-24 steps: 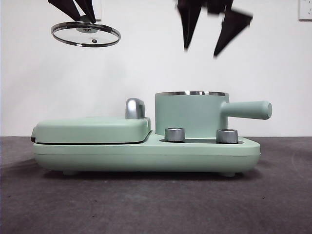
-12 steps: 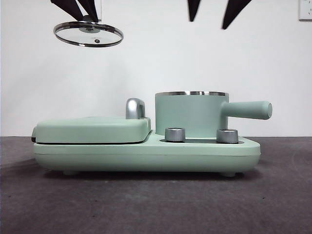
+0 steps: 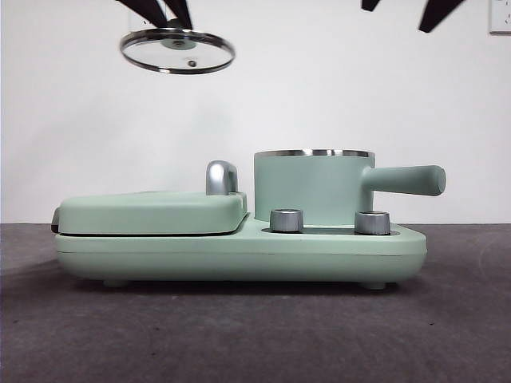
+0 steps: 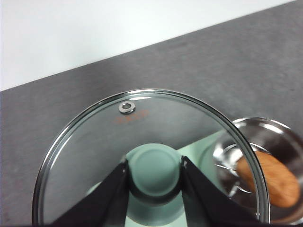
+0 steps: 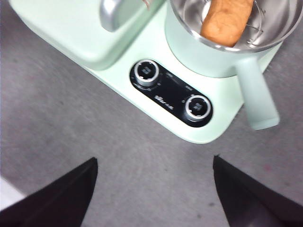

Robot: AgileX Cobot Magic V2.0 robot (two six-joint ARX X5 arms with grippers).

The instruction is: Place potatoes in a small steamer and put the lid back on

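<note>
The small mint-green steamer (image 3: 313, 185) stands on the right of the cooker base, its handle (image 3: 407, 180) pointing right. The orange-brown potato (image 5: 226, 20) lies inside it, also seen through the glass in the left wrist view (image 4: 270, 179). My left gripper (image 4: 154, 176) is shut on the green knob (image 4: 154, 168) of the glass lid (image 3: 177, 50) and holds it high above the griddle cover, left of the steamer. My right gripper (image 5: 154, 189) is open and empty, high above the table in front of the cooker; its tips show at the front view's top right (image 3: 403, 9).
The mint-green cooker base (image 3: 239, 254) carries a flat griddle cover (image 3: 152, 211) with a chrome handle (image 3: 221, 177) on the left and two steel dials (image 3: 287, 220) in front of the steamer. Grey table (image 3: 255, 335), white wall behind.
My left gripper has carried the lid to the right, toward the steamer. My right gripper has moved right, almost out of the front view's top.
</note>
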